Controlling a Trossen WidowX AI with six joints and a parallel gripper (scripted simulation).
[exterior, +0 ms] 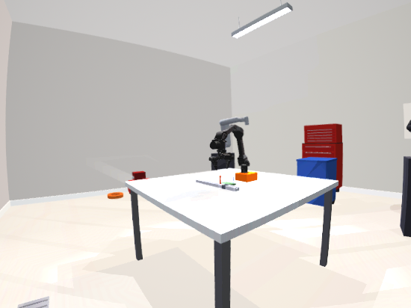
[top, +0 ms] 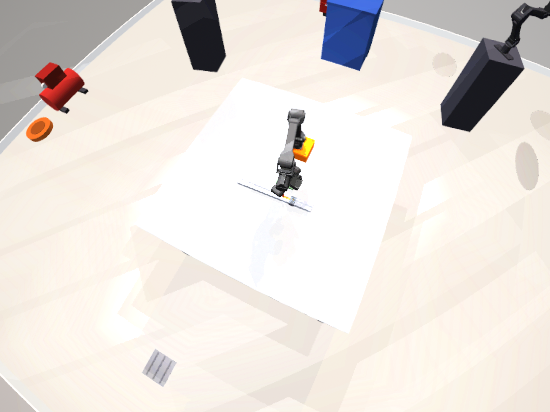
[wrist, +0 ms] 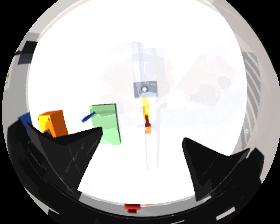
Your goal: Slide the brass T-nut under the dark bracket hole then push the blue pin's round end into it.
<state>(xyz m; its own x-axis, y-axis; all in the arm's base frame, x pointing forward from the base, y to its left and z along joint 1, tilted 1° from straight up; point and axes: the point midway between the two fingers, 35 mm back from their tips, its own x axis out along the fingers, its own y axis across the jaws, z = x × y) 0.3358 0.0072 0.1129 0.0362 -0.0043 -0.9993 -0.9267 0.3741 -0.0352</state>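
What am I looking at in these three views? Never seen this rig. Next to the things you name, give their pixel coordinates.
A black six-joint arm (top: pixel 291 139) (exterior: pixel 240 147) stands at a white table (top: pixel 320 262) (exterior: pixel 232 207). One picture looks down from above, one from across the room, one from the wrist past its two fingers. The hand (exterior: pixel 221 167) (wrist: pixel 143 134) is open, holding nothing. Below it lies an aluminum rail (top: pixel 260 190) (exterior: pixel 209 184) with a dark bracket (top: pixel 292 201) (wrist: pixel 152 93); the nut's orange handle (exterior: pixel 220 179) (wrist: pixel 148 130) stands up beside the bracket. Nearby, a green tray (wrist: pixel 105 125) carries a blue pin (wrist: pixel 88 117).
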